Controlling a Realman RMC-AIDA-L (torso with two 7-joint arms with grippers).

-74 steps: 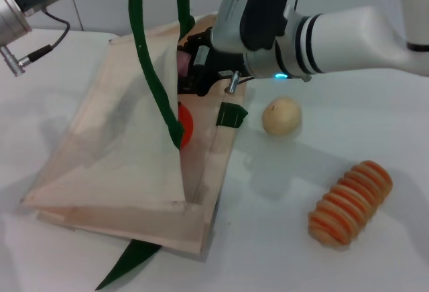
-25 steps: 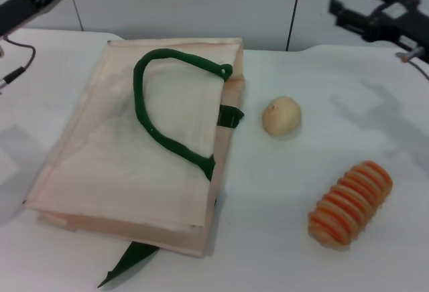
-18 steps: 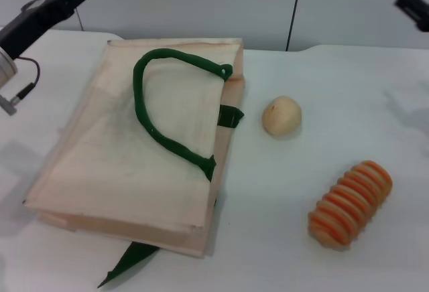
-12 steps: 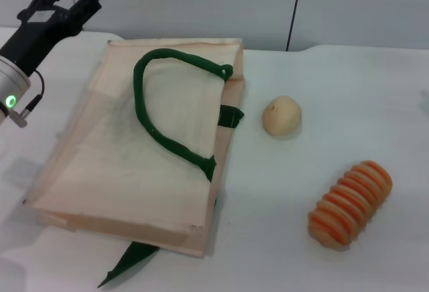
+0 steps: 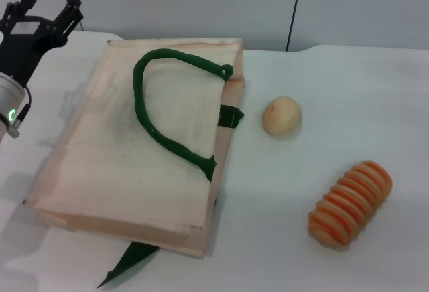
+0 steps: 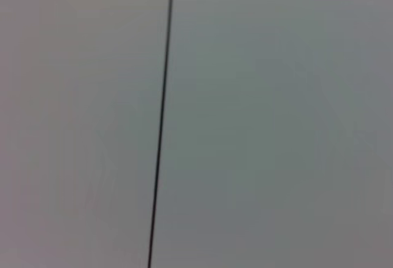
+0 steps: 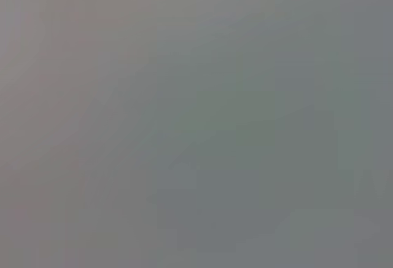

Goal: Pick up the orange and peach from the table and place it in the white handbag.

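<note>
The white handbag [image 5: 144, 144] is laid flat on the table [image 5: 348, 104]; the left gripper [image 5: 45, 9] is held empty, fingers spread, beside its far-left corner.

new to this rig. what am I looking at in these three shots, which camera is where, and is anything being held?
It is a two-armed robot with a gripper on each arm. The wide picture comes from a camera on its head, looking down at a white table. On it lies a flat cream handbag with dark green handles, closed and flat; no orange or peach is visible anywhere. Beside it are a pale beige ball and an orange-striped ridged roll. The left gripper hangs at the far left corner, fingers apart, holding nothing. The right arm is out of sight. The other two pictures come from the wrist cameras and show only a blank grey wall.
</note>
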